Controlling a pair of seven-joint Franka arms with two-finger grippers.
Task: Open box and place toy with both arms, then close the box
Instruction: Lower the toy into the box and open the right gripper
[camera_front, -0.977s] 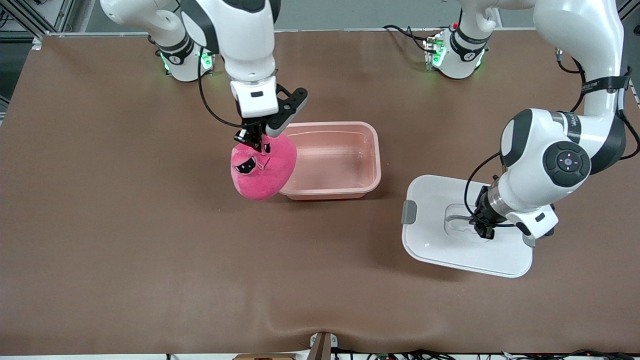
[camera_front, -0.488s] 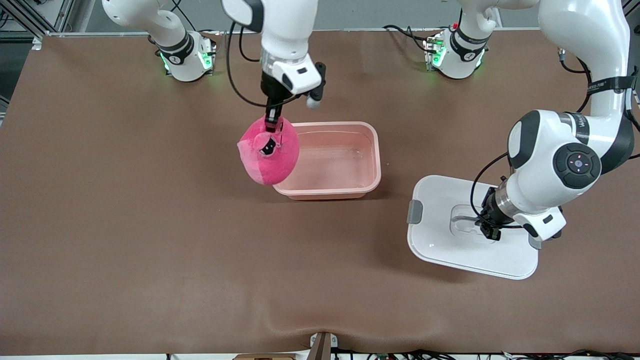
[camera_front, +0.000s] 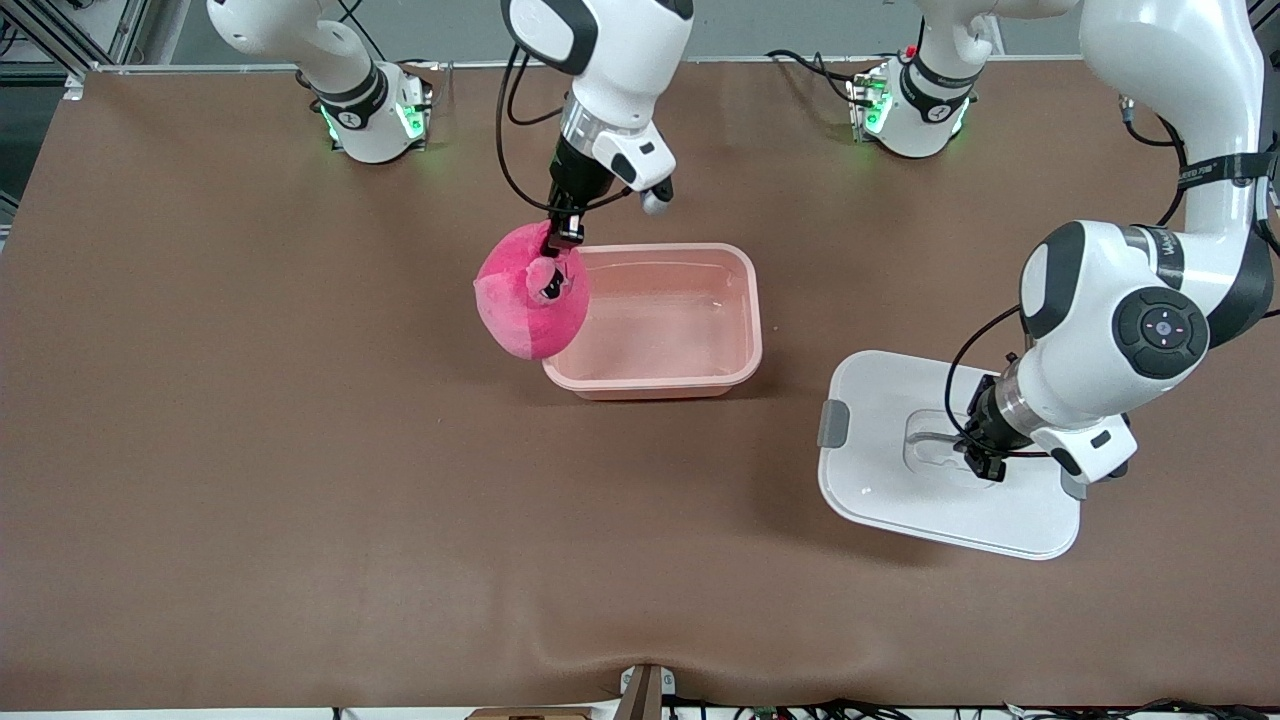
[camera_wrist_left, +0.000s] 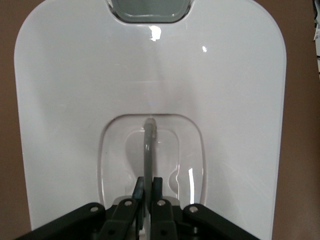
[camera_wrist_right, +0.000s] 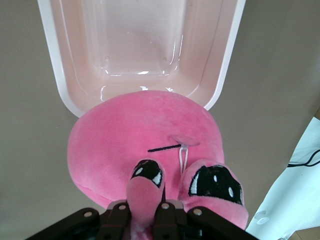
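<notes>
The right gripper (camera_front: 562, 238) has swung the toy (camera_front: 530, 303) round over the last second: a second ago it hung higher with its face turned toward the front camera, and now it sits lower, with the face rolled toward the box (camera_front: 655, 320). The right arm's wrist has also moved from about 9 o'clock of the box toward its 10 o'clock corner. I judge this as the carry nearing its end, the toy being lined up for lowering into the tub.

The right gripper is clenched on one of the toy's bulging eyes, as the right wrist view shows, and the toy dangles over the box's rim at the right arm's end, partly over the counter (camera_front: 300, 480). It is not yet inside. The toy's face points up into the gripper, its rounded bulk hanging down; being nearly round, it has little long axis to speak of.

The box is open and empty, its long axis running 3 to 9 o'clock across the counter.

The left gripper (camera_front: 980, 462) is clamped on the grey handle (camera_wrist_left: 148, 145) of the lid (camera_front: 890, 490), which lies flat on the counter at about 4 o'clock of the box, well apart; it has drifted slightly toward the left arm's end.
</notes>
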